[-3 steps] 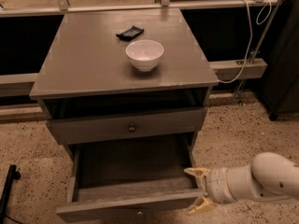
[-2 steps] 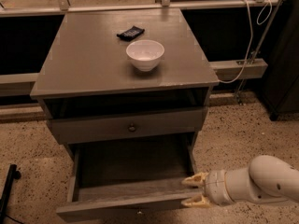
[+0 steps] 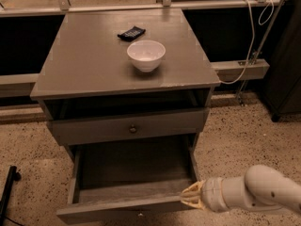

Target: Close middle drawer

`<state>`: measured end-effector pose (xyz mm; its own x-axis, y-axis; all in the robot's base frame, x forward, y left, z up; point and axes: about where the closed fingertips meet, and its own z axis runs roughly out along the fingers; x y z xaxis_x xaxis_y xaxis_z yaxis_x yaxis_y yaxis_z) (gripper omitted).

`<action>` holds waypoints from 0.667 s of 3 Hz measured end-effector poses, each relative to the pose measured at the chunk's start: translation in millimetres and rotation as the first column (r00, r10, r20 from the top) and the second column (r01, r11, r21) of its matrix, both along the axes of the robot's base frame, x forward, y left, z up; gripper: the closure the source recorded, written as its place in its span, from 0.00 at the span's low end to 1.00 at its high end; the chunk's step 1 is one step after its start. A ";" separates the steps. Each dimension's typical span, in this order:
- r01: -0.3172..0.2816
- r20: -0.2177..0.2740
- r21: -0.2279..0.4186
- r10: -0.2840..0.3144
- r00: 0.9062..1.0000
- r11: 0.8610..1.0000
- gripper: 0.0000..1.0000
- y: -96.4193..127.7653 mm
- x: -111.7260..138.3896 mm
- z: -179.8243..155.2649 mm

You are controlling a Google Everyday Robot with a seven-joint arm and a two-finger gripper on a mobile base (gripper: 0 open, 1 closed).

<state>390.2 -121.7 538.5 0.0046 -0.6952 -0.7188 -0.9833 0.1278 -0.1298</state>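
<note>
The middle drawer [image 3: 127,206] is pulled far out of the grey-brown cabinet, and its empty inside shows. Its flat front runs along the bottom of the view, with a small knob [image 3: 139,214] just visible at the centre. My gripper [image 3: 190,199], with yellowish tips on a white arm, comes in from the right. It sits at the right end of the drawer's front, touching or almost touching it.
Above the open drawer is a closed, taller-fronted drawer [image 3: 94,131] with a dark knob [image 3: 133,129], and an open slot above that. A white bowl [image 3: 146,55] and a small dark object [image 3: 131,33] sit on the cabinet top [image 3: 80,65]. A black leg [image 3: 8,187] stands at the lower left. The floor is speckled.
My gripper has moved a little left and down, closing in on the right end of the drawer front. The drawer has not visibly moved.
</note>
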 end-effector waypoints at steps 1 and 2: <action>-0.047 0.045 0.007 0.046 0.998 0.999 1.00 21.0 -3.8 -76.9; -0.069 0.056 0.006 0.069 0.996 0.998 1.00 29.1 -8.8 -135.1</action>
<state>381.4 -92.6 403.4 0.0925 -0.6858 -0.7219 -0.9810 0.0613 -0.1840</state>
